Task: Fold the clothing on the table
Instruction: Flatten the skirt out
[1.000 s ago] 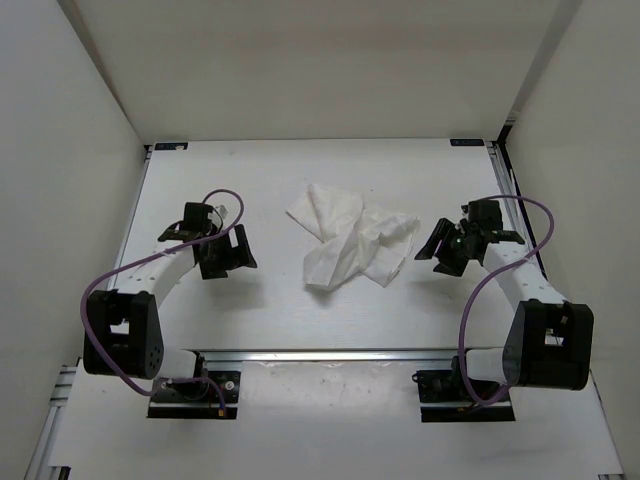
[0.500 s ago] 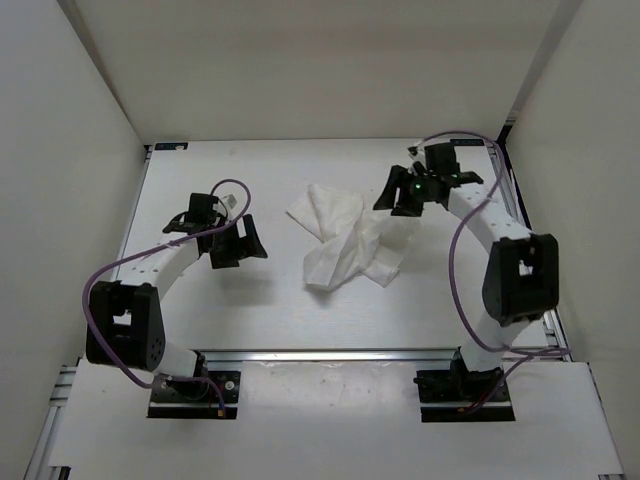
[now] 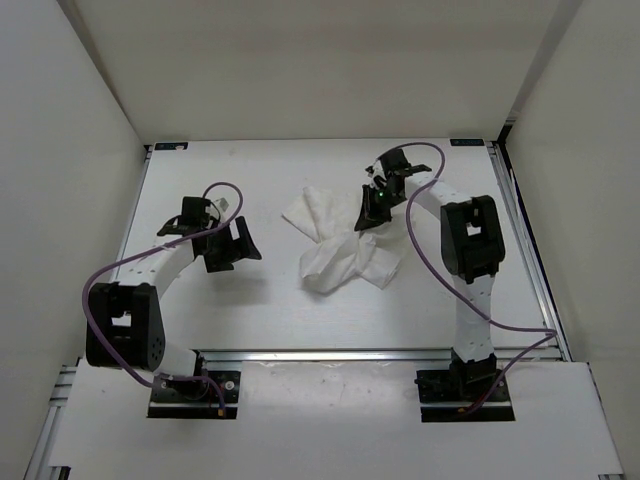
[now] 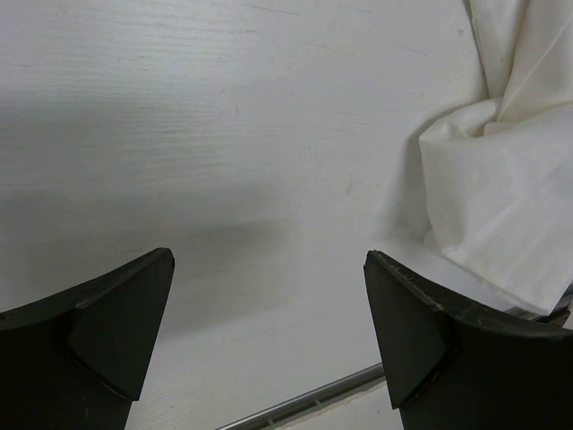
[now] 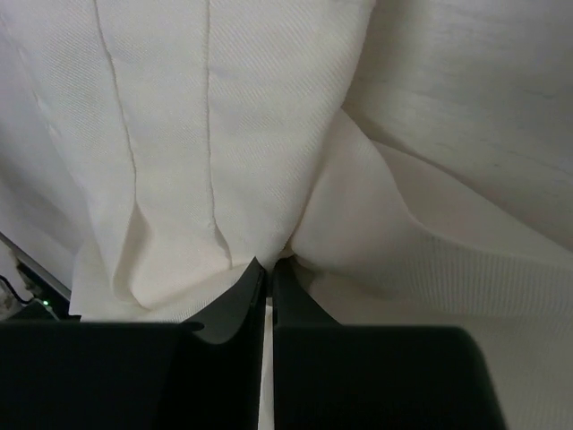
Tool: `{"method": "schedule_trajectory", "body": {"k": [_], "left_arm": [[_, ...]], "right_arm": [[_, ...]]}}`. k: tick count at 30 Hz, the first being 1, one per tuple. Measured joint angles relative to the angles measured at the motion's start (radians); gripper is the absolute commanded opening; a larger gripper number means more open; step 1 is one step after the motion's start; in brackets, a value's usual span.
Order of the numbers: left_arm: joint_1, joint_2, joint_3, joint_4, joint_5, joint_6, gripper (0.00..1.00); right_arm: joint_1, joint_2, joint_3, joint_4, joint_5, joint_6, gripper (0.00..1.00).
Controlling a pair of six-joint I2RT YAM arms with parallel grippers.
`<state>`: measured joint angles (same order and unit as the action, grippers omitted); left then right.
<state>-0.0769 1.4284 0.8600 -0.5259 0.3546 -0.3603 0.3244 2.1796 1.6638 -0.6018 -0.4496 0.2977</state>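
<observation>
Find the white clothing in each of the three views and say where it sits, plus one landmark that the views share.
Top external: clothing mid-table, with the right gripper at its far right part.
Left wrist: clothing at the right edge, beyond the open left gripper.
Right wrist: clothing fills most of the frame, pinched at bottom centre.
Shared landmark: the white table.

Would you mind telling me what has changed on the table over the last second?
The right arm swung from the right side of the table, round by the far edge, onto the clothing, and its jaws closed on a fold of the fabric; the cloth's right edge drew in a little. The left arm barely shifted, its jaws open above the table.
</observation>
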Motion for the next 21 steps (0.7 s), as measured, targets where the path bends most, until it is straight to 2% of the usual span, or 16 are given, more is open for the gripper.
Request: {"method": "schedule_trajectory", "body": {"k": [3,7,10,13,14,15,16,17,21], "left_arm": [[0.013,0.000,-0.001,0.004,0.000,-0.004,0.99],[0.017,0.002,-0.002,0.011,0.001,-0.007,0.99],[0.016,0.009,-0.002,0.016,0.002,-0.008,0.99],[0.014,0.024,-0.001,0.026,0.001,-0.013,0.99],[0.012,0.031,-0.001,0.026,0.001,-0.014,0.99],[0.011,0.039,-0.001,0.027,0.001,-0.016,0.98],[0.009,0.046,-0.001,0.028,0.001,-0.018,0.98],[0.006,0.054,-0.001,0.030,0.001,-0.019,0.99],[-0.016,0.077,-0.001,0.034,0.000,-0.023,0.99]], "right_arm": [[0.032,-0.034,-0.025,-0.012,0.016,-0.031,0.00],[0.065,-0.198,-0.046,-0.050,-0.004,-0.082,0.00],[0.076,-0.408,-0.079,-0.020,-0.043,-0.120,0.00],[0.097,-0.679,-0.182,0.048,-0.062,-0.152,0.00],[0.105,-0.755,-0.226,0.072,-0.072,-0.157,0.07],[0.110,-0.824,-0.277,0.093,-0.085,-0.158,0.23],[0.113,-0.877,-0.324,0.101,-0.103,-0.154,0.65],[0.108,-0.916,-0.370,0.099,-0.120,-0.146,0.99],[-0.013,-0.958,-0.554,0.039,-0.171,-0.142,0.99]]}}
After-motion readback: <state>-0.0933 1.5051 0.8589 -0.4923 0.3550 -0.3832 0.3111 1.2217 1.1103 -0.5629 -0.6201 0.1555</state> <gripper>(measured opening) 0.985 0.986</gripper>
